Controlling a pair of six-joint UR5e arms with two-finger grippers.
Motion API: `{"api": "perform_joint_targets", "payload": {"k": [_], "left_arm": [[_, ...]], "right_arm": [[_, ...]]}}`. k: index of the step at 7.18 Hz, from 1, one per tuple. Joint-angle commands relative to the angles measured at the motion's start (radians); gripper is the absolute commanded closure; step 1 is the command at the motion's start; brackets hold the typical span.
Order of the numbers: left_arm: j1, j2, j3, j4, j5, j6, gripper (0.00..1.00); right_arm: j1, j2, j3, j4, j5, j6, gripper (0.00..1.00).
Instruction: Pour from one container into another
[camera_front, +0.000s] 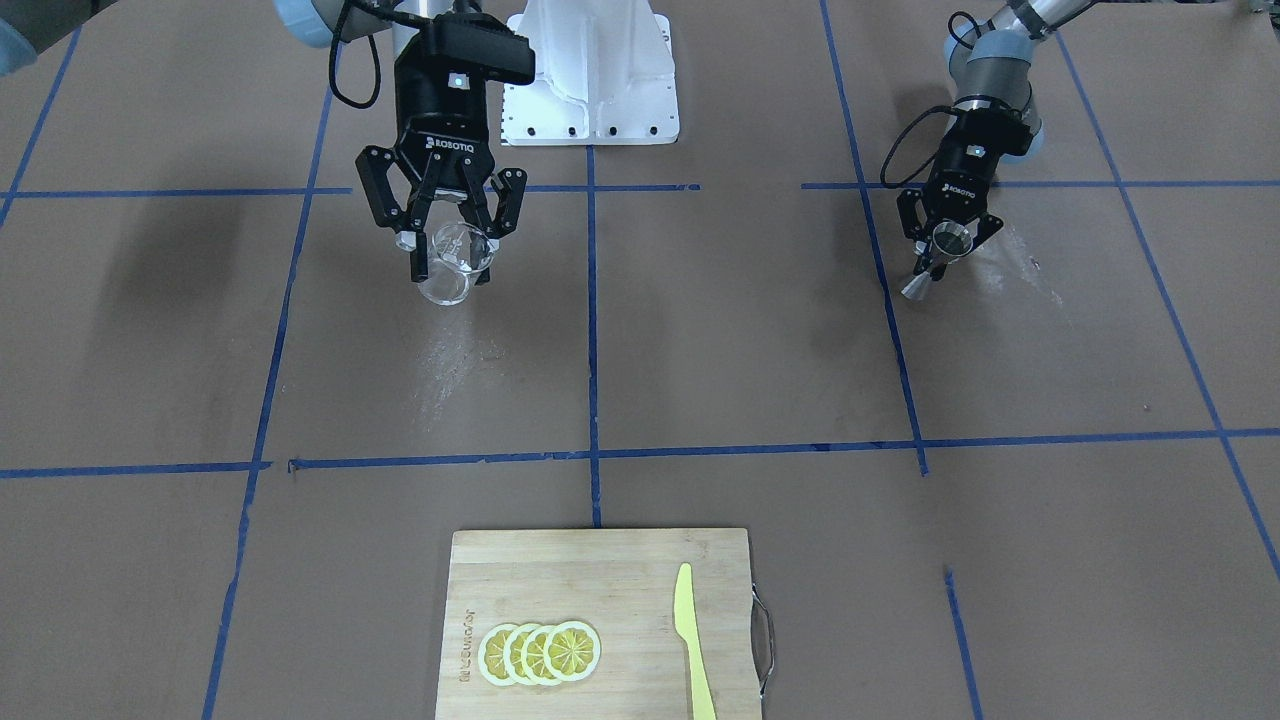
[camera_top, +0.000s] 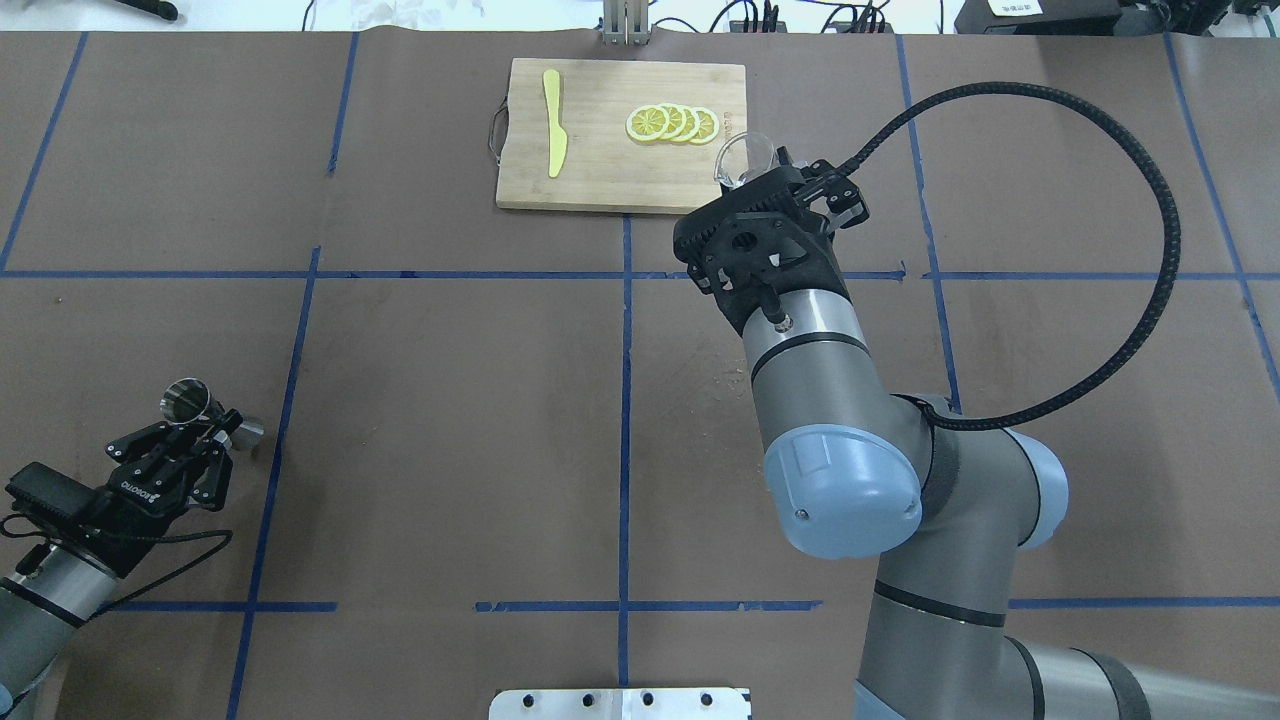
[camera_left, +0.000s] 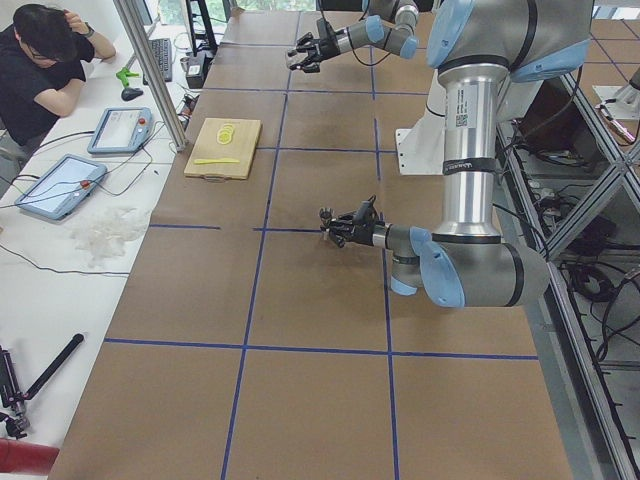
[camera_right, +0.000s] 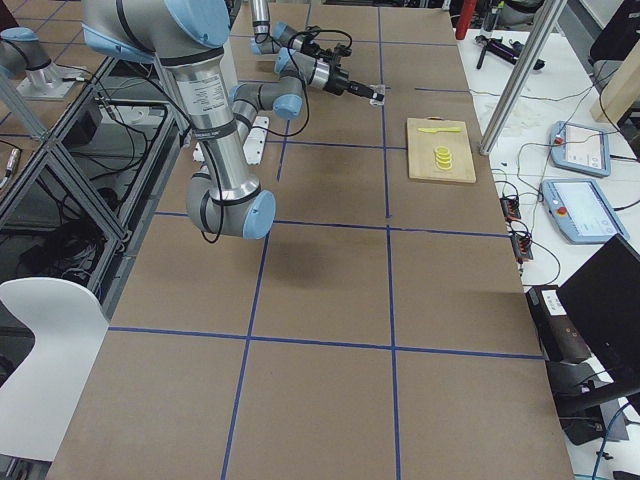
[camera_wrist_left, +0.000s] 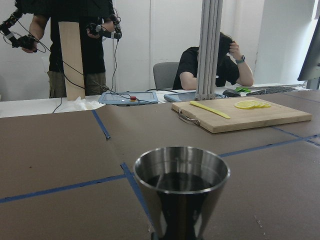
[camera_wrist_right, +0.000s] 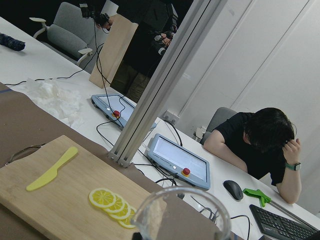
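Note:
A steel jigger (camera_wrist_left: 182, 192) with dark liquid inside shows in the lower middle of the left wrist view. My left gripper (camera_front: 948, 246) is shut on the jigger (camera_front: 918, 287), low over the table on my far left (camera_top: 185, 398). My right gripper (camera_front: 453, 258) is shut on a clear glass (camera_front: 443, 288) and holds it raised above the table. In the overhead view the glass (camera_top: 738, 158) shows past the right gripper (camera_top: 792, 172), beside the cutting board's right edge. Only the glass rim (camera_wrist_right: 180, 212) shows at the bottom of the right wrist view. The two containers are far apart.
A wooden cutting board (camera_top: 600, 180) lies at the table's far edge with lemon slices (camera_top: 672, 123) and a yellow knife (camera_top: 553, 135) on it. The white robot base plate (camera_front: 590, 70) sits between the arms. People sit and stand beyond the far edge (camera_wrist_left: 212, 65).

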Motion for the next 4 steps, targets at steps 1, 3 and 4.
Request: {"api": "perform_joint_targets", "payload": {"k": [1, 3, 4], "left_arm": [[-0.003, -0.004, 0.005, 0.001, -0.009, 0.000, 0.98], [-0.001, -0.005, 0.005, 0.001, -0.010, -0.002, 0.94], [-0.003, -0.013, 0.005, 0.001, -0.018, -0.005, 0.90]], "right_arm": [[0.000, 0.000, 0.000, 0.000, 0.000, 0.000, 1.00], [0.000, 0.000, 0.000, 0.000, 0.000, 0.000, 1.00], [0.000, 0.000, 0.000, 0.000, 0.000, 0.000, 1.00]]}}
